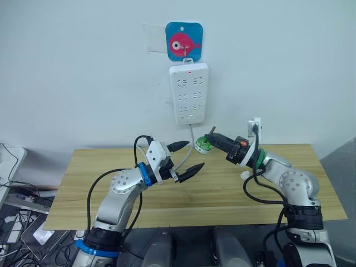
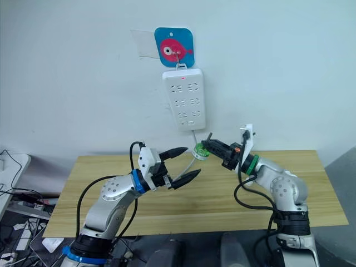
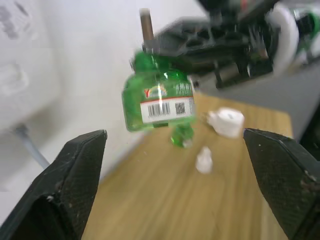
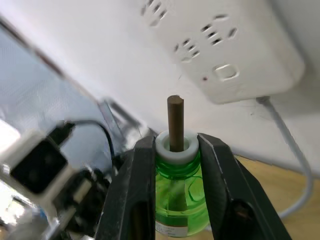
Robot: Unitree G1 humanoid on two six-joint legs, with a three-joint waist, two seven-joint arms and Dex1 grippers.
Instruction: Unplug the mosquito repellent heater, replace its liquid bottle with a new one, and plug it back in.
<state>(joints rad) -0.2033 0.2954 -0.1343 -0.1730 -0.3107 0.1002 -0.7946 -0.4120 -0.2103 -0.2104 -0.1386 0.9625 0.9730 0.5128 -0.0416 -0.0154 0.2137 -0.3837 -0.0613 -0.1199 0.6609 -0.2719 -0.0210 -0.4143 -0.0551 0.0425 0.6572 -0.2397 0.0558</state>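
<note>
The right gripper [image 4: 175, 150] pinches the green liquid bottle [image 3: 159, 102] by its neck above the bench [image 1: 222, 192], the left wrist view alone revealing its barcode label, unreadable red lettering, and the white mosquito repellent heater [image 3: 226, 121] lying on the bench, while the left gripper [image 1: 186, 158] hangs spread.

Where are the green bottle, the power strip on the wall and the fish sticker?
green liquid bottle [image 3: 159, 102]: left wrist view, on its barcode label.
white power strip [image 1: 189, 93]: left eye view, middle of its socket face.
blue fish sticker [image 1: 183, 41]: left eye view, on the pink fish.
</note>
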